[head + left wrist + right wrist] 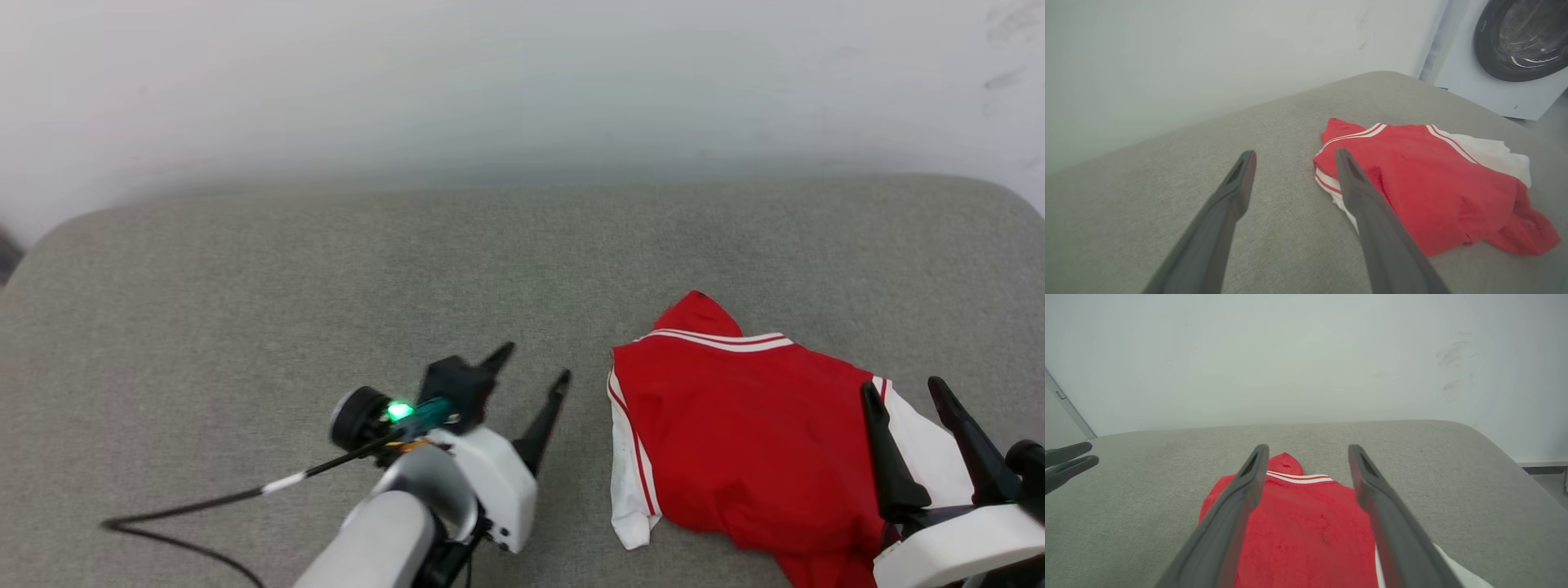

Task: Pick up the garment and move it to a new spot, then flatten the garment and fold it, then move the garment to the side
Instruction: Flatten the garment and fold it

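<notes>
Closest to the head camera is my left arm's pale forearm, ending in the left end effector (537, 362). Its two long dark fingers are spread apart and hold nothing. A small green light (398, 411) glows on its wrist, and a thin black cable (204, 498) trails off over the grey fabric-covered table (326, 269). At the lower right, the right end effector (901, 385) is likewise released, with its fingers parted above the near right part of the large bright red soft fabric garment (735, 425). I cannot tell whether they touch the cloth. The garment lies loosely bunched on the right half of the table, with white panels edged by thin red-and-white stripes at its left and right ends. The left end effector is just beside its left edge, and a pale wall (522, 82) stands behind.

From the left wrist, the left end effector (1294, 153) shows its fingers wide apart over bare table (1167, 183). The garment (1433, 183) sits to the right, partly behind the right-hand finger. A white front-loading washing machine (1506, 61) with a dark round door stands beyond the table's far corner.

From the right wrist, the right end effector (1308, 448) points along the garment (1306, 522), with its open fingers flanking the red cloth and nothing between them. The left end effector (1094, 452) pokes in at the left edge, apart from the garment.
</notes>
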Robot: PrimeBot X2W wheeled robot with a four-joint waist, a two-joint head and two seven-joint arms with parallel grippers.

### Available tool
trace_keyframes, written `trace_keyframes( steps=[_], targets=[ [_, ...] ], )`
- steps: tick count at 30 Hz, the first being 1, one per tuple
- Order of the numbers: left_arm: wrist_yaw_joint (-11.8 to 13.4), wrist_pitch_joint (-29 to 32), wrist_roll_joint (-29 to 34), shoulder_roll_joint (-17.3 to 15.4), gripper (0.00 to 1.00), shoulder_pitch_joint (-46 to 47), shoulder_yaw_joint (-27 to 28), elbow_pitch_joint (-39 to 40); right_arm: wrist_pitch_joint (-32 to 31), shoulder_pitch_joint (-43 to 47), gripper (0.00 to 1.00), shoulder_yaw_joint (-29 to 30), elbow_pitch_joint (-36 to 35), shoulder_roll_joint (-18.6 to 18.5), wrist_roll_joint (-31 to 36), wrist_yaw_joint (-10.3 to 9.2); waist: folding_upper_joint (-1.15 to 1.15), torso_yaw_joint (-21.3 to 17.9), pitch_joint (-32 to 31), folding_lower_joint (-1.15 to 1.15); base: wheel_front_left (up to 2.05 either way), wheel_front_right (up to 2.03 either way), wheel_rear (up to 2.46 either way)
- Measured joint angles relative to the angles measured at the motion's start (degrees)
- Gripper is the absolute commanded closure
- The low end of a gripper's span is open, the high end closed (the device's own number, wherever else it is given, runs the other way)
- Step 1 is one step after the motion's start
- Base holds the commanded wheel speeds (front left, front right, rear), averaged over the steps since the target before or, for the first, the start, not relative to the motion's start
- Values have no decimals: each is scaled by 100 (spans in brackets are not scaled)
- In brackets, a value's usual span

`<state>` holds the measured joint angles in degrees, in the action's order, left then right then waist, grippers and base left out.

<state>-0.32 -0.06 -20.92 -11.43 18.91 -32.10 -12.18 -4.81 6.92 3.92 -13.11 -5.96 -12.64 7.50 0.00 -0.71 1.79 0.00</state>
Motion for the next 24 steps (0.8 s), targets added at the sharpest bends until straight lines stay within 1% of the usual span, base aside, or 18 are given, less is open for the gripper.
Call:
trace_keyframes(
  steps=[3,7,11,12,17,20,21,22,23,24],
  targets=[
    [-325,497,-45,171,0,294,-365,-314,-27,-20,0,-8,-36,5,3,0,0,-93,107,0,0,0,0],
    [-579,1207,-143,296,0,667,-831,-775,-30,-136,0,-38,-49,11,9,0,0,-236,279,0,0,0,0],
    [-671,1852,-293,320,0,883,-1268,-1191,-21,-212,0,-64,-33,23,1,0,0,-397,461,0,0,0,0],
    [-698,2153,-379,314,0,971,-1497,-1367,-14,-232,0,-80,-21,25,1,0,0,-480,554,0,0,0,0],
    [-708,2828,-688,274,0,1235,-1984,-1670,49,-313,0,-98,43,32,-51,0,0,-653,787,1,0,0,0],
    [-705,3194,-905,240,0,1422,-2153,-1770,91,-363,0,-141,82,51,-90,1,0,-750,875,0,0,0,0],
    [-706,3257,-955,221,42,1463,-2179,-1789,102,-370,0,-143,100,55,-99,0,0,-776,896,0,0,0,0],
    [-705,3321,-1023,210,63,1493,-2207,-1803,113,-373,0,-140,116,56,-100,0,0,-795,912,1,0,0,0],
    [-704,3368,-1084,201,100,1530,-2238,-1807,131,-375,0,-140,129,60,-101,0,0,-810,922,0,0,0,0],
    [-706,3361,-1109,180,100,1552,-2249,-1812,135,-380,0,-138,137,66,-102,0,0,-817,921,1,0,0,0]
  ],
)
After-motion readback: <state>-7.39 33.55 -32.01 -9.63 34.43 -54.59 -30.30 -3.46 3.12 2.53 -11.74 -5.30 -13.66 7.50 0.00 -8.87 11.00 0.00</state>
